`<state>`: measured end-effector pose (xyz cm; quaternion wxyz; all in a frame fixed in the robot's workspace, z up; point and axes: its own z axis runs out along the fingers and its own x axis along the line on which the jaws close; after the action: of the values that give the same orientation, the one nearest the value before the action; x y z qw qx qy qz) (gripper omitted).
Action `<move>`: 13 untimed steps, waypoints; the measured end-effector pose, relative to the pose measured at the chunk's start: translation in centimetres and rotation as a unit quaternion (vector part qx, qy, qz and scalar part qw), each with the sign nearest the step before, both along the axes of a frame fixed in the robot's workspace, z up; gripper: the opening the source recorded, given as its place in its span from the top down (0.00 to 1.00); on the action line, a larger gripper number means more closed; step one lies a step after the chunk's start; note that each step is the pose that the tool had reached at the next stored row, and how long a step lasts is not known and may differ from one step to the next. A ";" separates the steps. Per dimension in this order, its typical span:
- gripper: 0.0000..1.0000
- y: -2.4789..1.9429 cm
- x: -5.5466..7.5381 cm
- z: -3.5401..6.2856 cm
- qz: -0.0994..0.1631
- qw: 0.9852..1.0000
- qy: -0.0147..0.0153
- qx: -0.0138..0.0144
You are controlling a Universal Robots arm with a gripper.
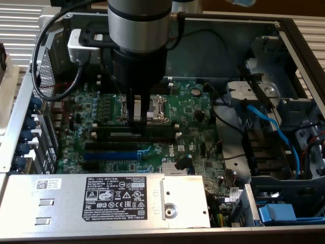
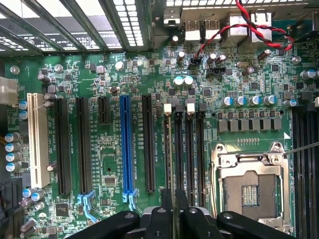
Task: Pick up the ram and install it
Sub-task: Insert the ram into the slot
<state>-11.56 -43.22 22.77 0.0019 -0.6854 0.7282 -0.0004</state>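
So, watching from my remote seat: the pincer [image 1: 137,122] was down inside the open PC case [image 1: 304,56], right over the black memory slots [image 2: 190,149] next to the CPU socket [image 2: 251,184]. The ram [image 2: 171,149] stood on edge in one of those slots. In the wrist view it ran straight out from the middle of the pincer. In the exterior view it showed as a dark strip across the motherboard [image 1: 193,109], directly under the pincer and touching it or very nearly. Honestly I couldn't tell whether the pincer was clamped on the stick or had let go of it.

Counts, for what it's worth:
- one pincer and one ram
- four long black memory slots side by side, as best I could count
- two white end clips [image 2: 168,107] at their far ends
- one blue expansion slot [image 2: 124,144]
- one white slot [image 2: 37,139]
- one CPU socket

The exterior view also had one power supply [image 1: 114,195] with a black label in the foreground. One blue cable [image 1: 269,127] ran off toward the exterior view's right.
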 end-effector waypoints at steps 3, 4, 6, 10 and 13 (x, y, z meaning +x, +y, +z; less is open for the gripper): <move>0.73 0.00 0.0 0.00 0.000 1.000 0.000 0.000; 0.73 0.00 0.0 0.00 0.000 1.000 0.000 0.000; 0.73 0.00 0.0 0.00 0.000 1.000 0.000 0.000; 0.73 0.00 0.0 0.05 0.000 1.000 0.000 0.000; 0.73 0.00 0.0 0.59 0.000 1.000 0.000 0.000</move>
<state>-11.57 -43.22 23.36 0.0021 -0.6853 0.7283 -0.0003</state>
